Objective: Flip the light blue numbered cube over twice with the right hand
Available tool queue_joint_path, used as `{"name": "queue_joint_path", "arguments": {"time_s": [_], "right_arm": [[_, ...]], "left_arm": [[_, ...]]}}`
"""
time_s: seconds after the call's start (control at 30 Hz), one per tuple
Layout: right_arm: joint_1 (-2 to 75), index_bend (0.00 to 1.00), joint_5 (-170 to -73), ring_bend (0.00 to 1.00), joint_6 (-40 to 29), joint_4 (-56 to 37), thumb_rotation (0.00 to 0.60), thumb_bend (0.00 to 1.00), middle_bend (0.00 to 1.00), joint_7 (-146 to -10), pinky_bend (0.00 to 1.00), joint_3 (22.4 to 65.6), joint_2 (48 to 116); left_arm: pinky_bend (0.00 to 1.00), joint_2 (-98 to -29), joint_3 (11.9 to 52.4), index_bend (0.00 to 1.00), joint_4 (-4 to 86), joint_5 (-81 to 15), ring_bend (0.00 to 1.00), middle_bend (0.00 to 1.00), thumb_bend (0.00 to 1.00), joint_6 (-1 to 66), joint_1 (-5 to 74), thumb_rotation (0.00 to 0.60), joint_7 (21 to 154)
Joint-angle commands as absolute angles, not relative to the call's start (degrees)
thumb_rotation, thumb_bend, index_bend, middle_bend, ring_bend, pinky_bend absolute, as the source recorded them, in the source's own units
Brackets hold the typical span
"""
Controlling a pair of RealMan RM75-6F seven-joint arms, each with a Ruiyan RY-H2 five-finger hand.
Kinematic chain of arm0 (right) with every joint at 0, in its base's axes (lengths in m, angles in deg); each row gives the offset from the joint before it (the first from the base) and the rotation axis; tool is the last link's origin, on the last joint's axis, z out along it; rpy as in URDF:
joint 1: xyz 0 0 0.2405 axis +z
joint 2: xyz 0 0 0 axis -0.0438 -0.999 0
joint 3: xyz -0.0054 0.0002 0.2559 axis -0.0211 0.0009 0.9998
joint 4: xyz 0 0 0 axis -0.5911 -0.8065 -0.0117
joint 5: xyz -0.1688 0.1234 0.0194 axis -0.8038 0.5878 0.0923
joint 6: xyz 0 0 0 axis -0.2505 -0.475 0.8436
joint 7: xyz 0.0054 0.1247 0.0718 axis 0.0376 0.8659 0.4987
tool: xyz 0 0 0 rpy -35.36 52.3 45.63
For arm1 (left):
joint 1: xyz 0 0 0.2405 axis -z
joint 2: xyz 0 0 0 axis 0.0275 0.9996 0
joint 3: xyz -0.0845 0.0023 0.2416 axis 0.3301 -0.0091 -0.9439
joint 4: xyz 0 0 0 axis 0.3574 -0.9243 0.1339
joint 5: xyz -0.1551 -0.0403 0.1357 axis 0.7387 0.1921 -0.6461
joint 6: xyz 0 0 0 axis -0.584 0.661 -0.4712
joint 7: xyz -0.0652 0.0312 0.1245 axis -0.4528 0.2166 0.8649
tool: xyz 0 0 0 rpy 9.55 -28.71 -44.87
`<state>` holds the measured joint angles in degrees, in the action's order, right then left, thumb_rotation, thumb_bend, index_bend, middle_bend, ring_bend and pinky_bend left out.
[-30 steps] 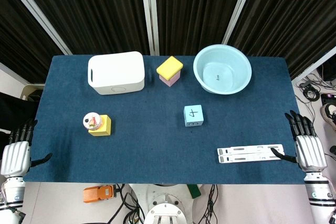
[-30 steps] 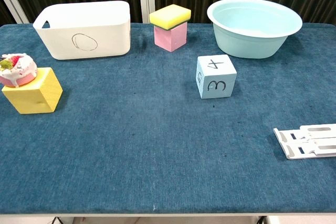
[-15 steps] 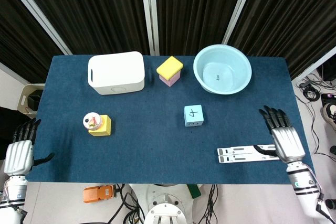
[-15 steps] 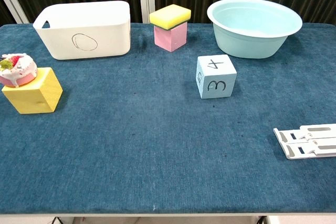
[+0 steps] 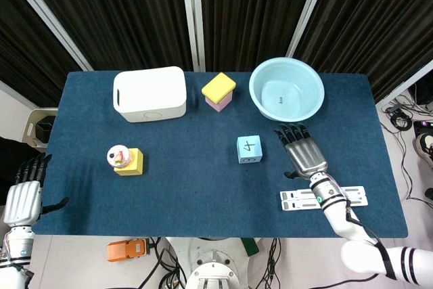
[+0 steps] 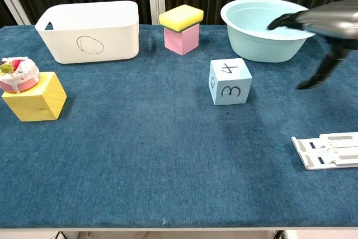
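The light blue numbered cube [image 5: 249,149] [image 6: 230,81] sits on the blue table with a 4 on its top face and a 3 on the face toward me. My right hand [image 5: 302,150] [image 6: 320,22] hovers just to the right of the cube with its fingers spread and holds nothing; it does not touch the cube. My left hand [image 5: 23,194] hangs off the table's front left corner, fingers apart and empty; the chest view does not show it.
A light blue basin [image 5: 286,90] stands behind the right hand. A yellow sponge on a pink block [image 5: 218,91] and a white bin [image 5: 149,93] line the back. A yellow block with a toy cake [image 5: 126,159] sits left. White flat brackets [image 5: 323,198] lie front right.
My right hand has swung in from the table's right edge, leftward and away from me, to a spot beside the cube. The cube and left hand have stayed put.
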<state>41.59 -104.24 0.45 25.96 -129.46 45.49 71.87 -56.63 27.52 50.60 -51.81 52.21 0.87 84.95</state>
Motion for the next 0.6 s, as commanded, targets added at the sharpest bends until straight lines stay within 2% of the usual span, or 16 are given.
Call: {"name": "queue_joint_path", "arguments": {"time_s": [0.03,0.37,0.6], "right_arm": [[55.9,0.0,-85.0,0.0,-1.0,22.9,0.534,0.24,0.03,-144.2,0.01,47.5,81.5],[67.6,0.0,-67.8,0.0,-4.6,14.3,0.534,0.24,0.03,-150.2,0.04,48.9,89.0],[72.2,0.01,-61.1,0.0,-7.2,9.9,0.535,0.24,0.03,-153.2,0.05,49.1,92.3]], "left_arm": [[0.0,-56.7,27.5,0.01,50.5,-51.7,0.0,0.0,0.0,52.0,0.9,0.6,84.8],[0.0,-56.9,27.5,0.01,49.4,-51.4,0.0,0.0,0.0,51.3,1.1,0.6,84.3],[0.0,-57.1,27.5,0.01,48.9,-51.2,0.0,0.0,0.0,50.8,1.1,0.6,84.0]]}}
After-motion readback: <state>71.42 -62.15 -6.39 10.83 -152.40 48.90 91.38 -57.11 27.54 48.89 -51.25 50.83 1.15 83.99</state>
